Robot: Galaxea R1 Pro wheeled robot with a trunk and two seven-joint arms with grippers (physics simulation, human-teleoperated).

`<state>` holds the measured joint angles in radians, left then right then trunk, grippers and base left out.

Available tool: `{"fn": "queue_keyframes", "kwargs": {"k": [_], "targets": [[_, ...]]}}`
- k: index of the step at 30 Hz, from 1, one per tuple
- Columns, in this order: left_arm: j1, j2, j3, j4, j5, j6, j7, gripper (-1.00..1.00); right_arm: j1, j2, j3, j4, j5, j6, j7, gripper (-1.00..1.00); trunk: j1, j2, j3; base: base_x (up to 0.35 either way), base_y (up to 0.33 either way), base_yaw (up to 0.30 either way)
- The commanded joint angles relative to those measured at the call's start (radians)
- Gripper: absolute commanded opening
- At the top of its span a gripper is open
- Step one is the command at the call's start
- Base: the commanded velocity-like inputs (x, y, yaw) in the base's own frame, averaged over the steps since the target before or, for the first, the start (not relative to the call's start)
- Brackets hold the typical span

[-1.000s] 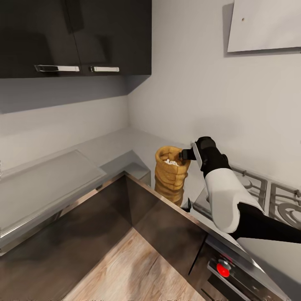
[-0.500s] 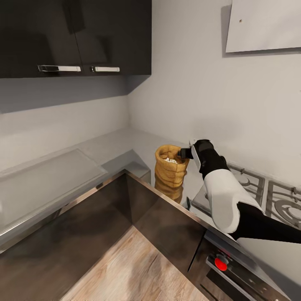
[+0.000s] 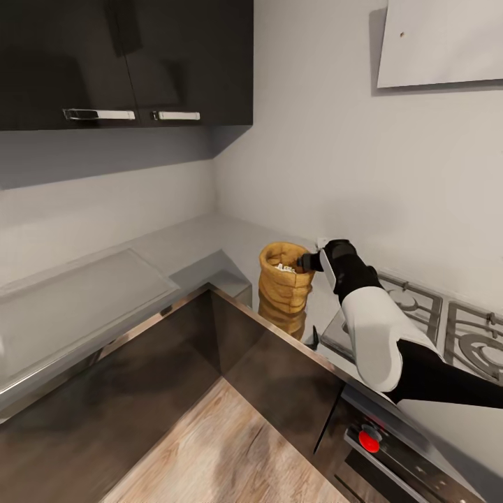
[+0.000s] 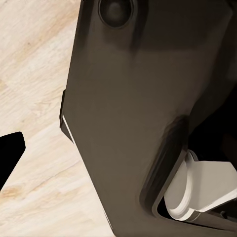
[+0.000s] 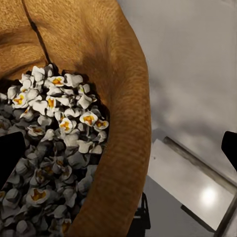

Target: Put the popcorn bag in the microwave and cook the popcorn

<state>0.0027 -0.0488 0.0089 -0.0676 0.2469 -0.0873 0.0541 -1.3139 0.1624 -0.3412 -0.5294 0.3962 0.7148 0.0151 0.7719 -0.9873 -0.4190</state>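
On the countertop [image 3: 209, 241] one popcorn bag [image 3: 283, 288] is seen, its rim straddled by the right gripper [image 3: 305, 262], fingers apart.

Popcorn bag [image 3: 284, 283] upright on countertop [image 3: 175, 251], popcorn [image 5: 54, 148] inside.

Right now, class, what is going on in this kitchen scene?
A two-armed robot is reaching its right gripper to the rolled rim of the popcorn bag, which stands upright on the grey countertop in the corner, beside the gas hob. The wrist camera shows one finger inside the bag and one outside, straddling the rim, so the gripper is open. The bag holds whitish popcorn. The left gripper hangs over the wood floor.
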Motion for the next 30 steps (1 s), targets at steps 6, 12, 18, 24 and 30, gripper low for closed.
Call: {"fn": "queue_keyframes", "kwargs": {"k": [6, 12, 18, 24, 30], "targets": [[0.000, 0.000, 0.000, -0.001, 0.003, -0.002, 0.003, 1.00, -0.001, 0.000, -0.006, 0.000, 0.004, 0.010, 0.007, 1.00, 0.000, -0.001, -0.001, 0.000, 0.000, 0.000], [0.000, 0.000, 0.000, -0.001, 0.003, -0.002, 0.003, 1.00, -0.001, 0.000, -0.007, 0.052, 0.006, 0.007, 0.004, 1.00, 0.000, -0.001, -0.001, 0.000, 0.000, 0.000], [0.000, 0.000, 0.000, -0.001, 0.003, -0.002, 0.003, 1.00, -0.001, -0.001, -0.008, 0.054, 0.009, 0.006, 0.005, -1.00, 0.000, -0.001, -0.001, 0.000, 0.000, 0.000], [0.000, 0.000, 0.000, -0.001, 0.003, -0.002, 0.003, 1.00, -0.001, -0.001, -0.008, 0.053, 0.010, 0.006, 0.005, -1.00, 0.000, -0.001, -0.001, 0.000, 0.000, 0.000], [0.000, 0.000, 0.000, -0.001, 0.003, -0.002, 0.003, 1.00, -0.001, -0.001, -0.007, 0.041, 0.012, 0.015, 0.006, -1.00, 0.000, -0.001, -0.001, 0.000, 0.000, 0.000]]}}
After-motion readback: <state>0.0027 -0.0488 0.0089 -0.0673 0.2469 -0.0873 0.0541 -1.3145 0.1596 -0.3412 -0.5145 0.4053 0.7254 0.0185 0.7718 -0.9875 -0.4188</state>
